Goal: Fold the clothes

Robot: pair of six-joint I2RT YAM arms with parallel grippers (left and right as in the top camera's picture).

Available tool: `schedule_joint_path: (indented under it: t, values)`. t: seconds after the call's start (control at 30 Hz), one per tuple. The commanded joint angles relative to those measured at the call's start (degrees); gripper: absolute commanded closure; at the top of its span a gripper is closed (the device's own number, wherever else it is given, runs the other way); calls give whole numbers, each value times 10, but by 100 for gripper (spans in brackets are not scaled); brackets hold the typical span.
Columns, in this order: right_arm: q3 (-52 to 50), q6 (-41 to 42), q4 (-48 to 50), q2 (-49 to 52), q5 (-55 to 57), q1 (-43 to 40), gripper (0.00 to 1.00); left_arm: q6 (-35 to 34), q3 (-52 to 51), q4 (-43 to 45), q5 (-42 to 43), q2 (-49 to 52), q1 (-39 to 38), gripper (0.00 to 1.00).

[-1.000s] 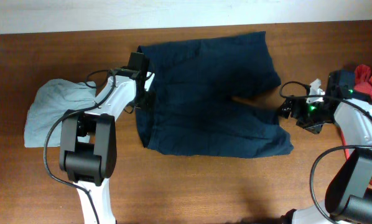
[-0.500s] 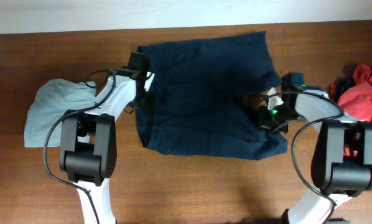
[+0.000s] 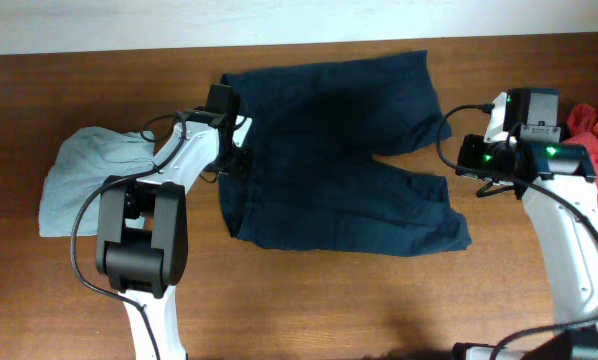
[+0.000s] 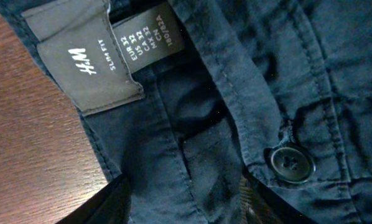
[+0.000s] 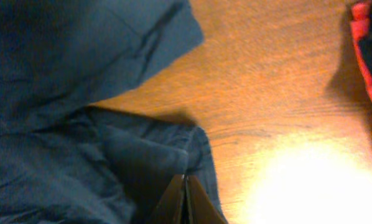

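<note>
One label [image 4: 89, 68], H&M SLIM FIT, navy shorts [image 4: 236, 93]

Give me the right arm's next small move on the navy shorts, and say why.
Probably lower the right gripper towards the shorts, to grasp them. Its fingers are shut and raised clear of the shorts, with no cloth between them. The shorts lie flat and unfolded, with the left gripper at the waistband.
</note>
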Motion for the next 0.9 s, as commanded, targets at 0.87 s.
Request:
schedule_joint_path:
  t: [0.87]
  values:
    - [-2,19,-32,252,-90,153,96,-8,86,-70,154,33,3,28]
